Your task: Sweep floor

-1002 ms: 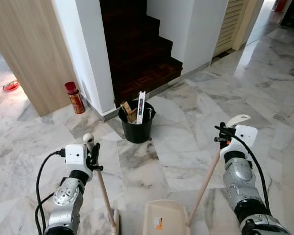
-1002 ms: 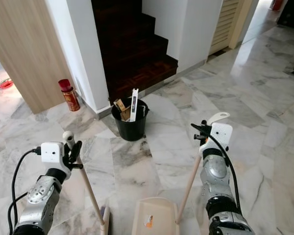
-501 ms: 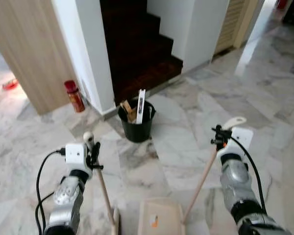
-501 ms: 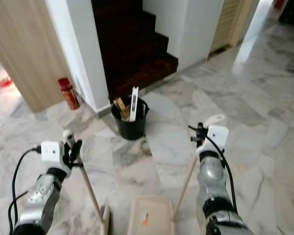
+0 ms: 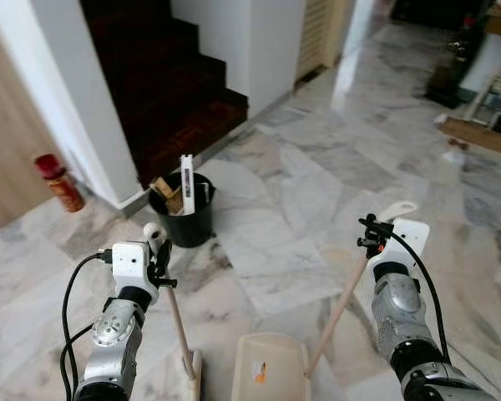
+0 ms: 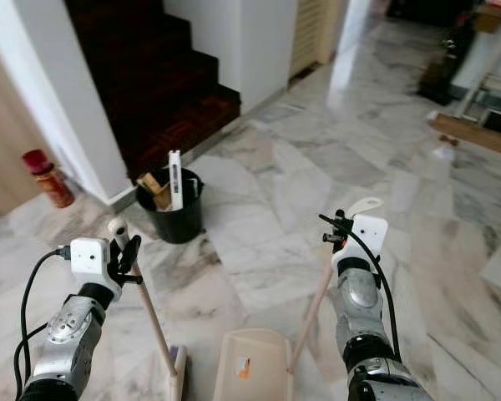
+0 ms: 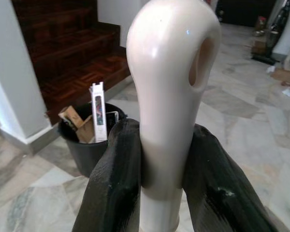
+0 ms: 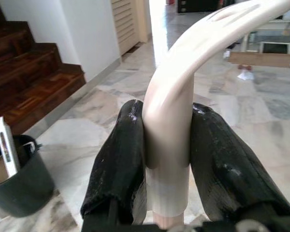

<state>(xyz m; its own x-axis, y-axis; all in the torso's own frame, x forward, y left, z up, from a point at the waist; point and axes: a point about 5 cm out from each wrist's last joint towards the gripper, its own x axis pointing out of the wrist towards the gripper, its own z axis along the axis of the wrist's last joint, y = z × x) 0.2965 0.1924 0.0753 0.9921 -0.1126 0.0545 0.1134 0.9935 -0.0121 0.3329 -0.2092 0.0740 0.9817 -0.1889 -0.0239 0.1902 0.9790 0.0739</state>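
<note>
I have the left claw (image 5: 160, 257) pinching the broom handle (image 5: 176, 324) near its top, the right claw (image 5: 372, 236) clamping the dustpan handle (image 5: 337, 312); the cream dustpan (image 5: 269, 376) sits low on the marble floor (image 5: 317, 192), beside the broom head, ready for sweepings.

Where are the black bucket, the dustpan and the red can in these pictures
black bucket (image 5: 182, 227), left eye view, on its front wall.
dustpan (image 5: 267, 378), left eye view, on the flat cream pan.
red can (image 6: 47, 177), right eye view, on its body by the wooden panel.
</note>
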